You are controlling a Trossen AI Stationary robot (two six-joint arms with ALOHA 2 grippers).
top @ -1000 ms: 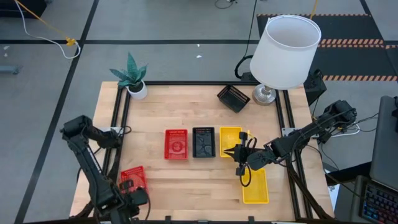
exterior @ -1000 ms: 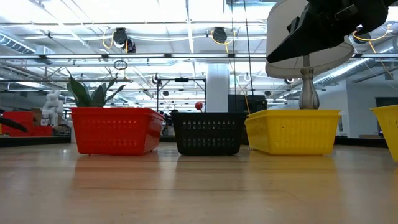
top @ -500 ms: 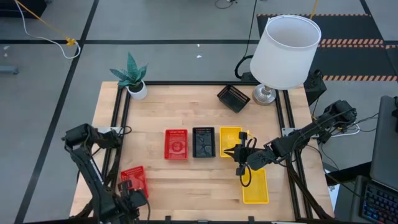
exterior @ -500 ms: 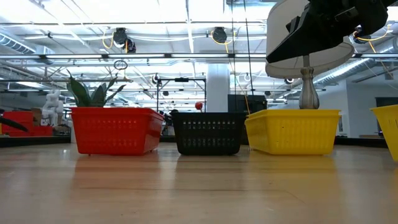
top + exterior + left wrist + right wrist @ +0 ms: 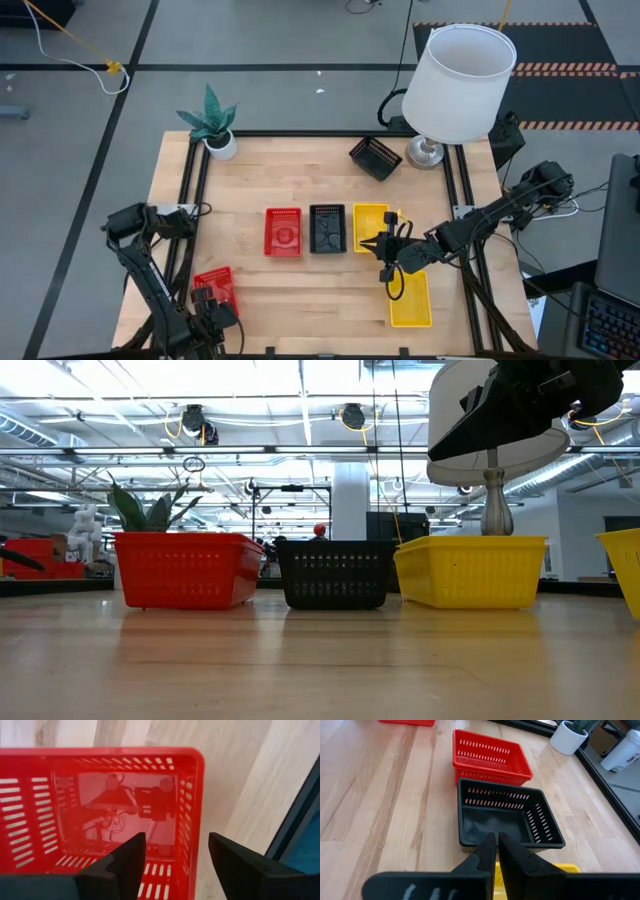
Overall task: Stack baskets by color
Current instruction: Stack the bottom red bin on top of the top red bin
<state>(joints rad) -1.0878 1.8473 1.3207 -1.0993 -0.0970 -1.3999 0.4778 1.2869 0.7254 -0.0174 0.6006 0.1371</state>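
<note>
Near the front left corner of the desk (image 5: 300, 165), my left pincer (image 5: 172, 851) hangs released over a lone red basket (image 5: 216, 287), one finger inside it and the other outside, the basket's side wall standing in the gap between them. At mid-desk three baskets sit in a row, just beside one another: a red one (image 5: 283, 231), a black one (image 5: 327, 228) and a yellow one (image 5: 371, 227). My right pincer (image 5: 497, 846) is clenched on nothing, its fingers pressed together, hovering above the yellow one's near end and facing the black one. Another yellow basket (image 5: 410, 298) lies near the front edge on the right, below my right arm. A second black basket (image 5: 375, 157) rests at the far side, turned askew, close to the lamp (image 5: 458, 82). A potted plant (image 5: 212, 122) stands at the far left corner.
</note>
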